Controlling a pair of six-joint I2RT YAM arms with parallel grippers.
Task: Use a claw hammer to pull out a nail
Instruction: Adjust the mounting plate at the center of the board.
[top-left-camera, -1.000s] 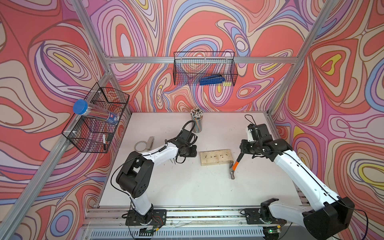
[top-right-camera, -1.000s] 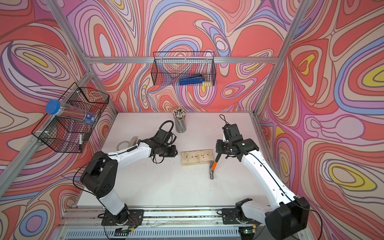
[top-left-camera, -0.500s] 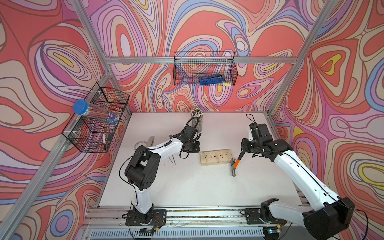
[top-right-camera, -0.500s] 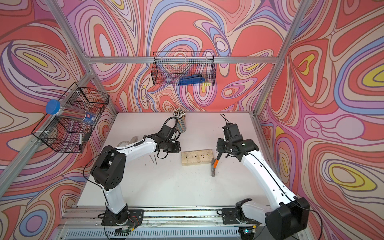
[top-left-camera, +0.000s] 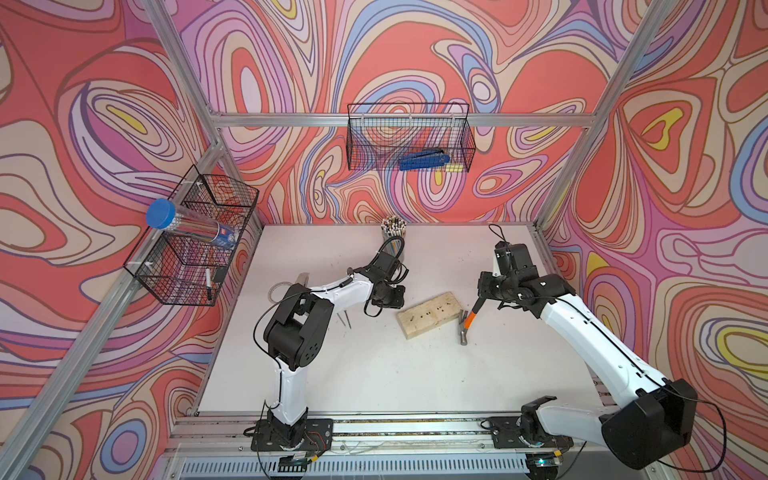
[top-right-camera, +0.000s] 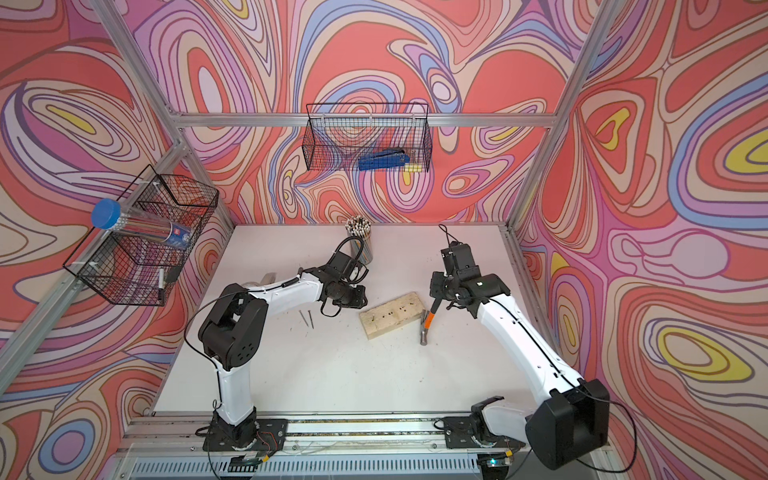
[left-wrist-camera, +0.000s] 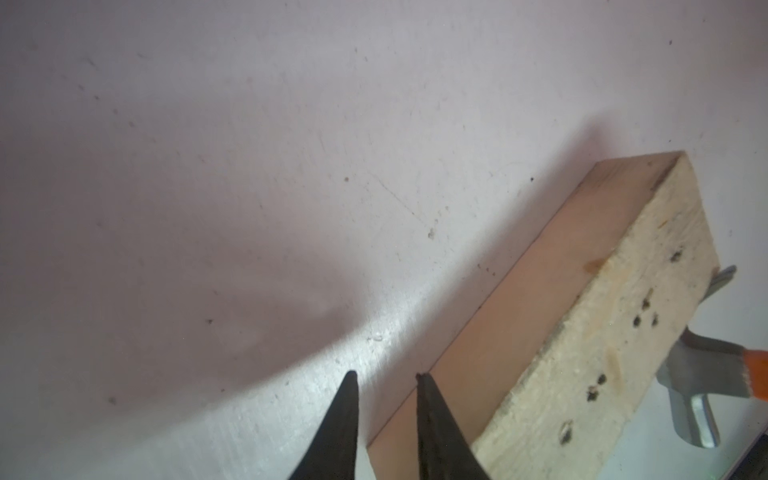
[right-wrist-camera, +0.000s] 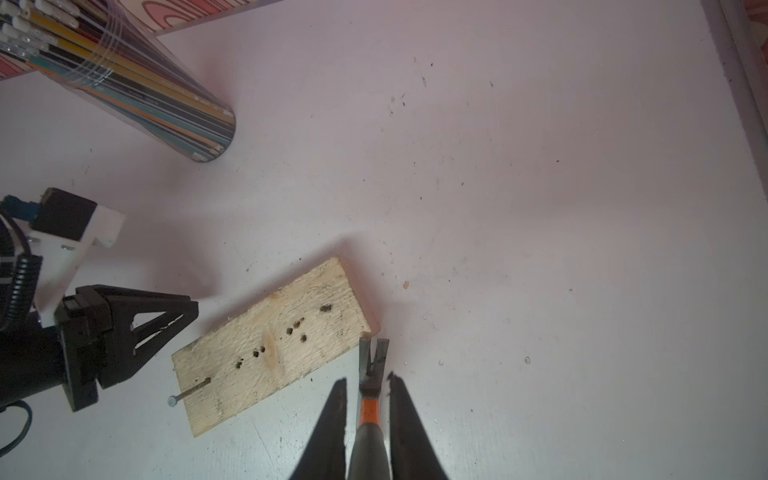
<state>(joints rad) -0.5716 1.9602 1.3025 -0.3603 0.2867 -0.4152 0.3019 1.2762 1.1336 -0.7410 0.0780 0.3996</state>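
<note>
Steel-headed claw hammer (right-wrist-camera: 372, 356), gripped by the right end effector (right-wrist-camera: 365, 378), sits right of the block (right-wrist-camera: 270, 345); left end effector (left-wrist-camera: 385, 374) narrow, empty. Next, probably hook the left-end nail (right-wrist-camera: 189, 390).

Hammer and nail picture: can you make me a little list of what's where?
hammer: held by its handle, claw beside one end of the wood block
right gripper: shut on the hammer
left gripper: open, empty, near the block's other end
nail: sticking out of the block at that end, not yet pulled
loose nails: lying on the table
</note>
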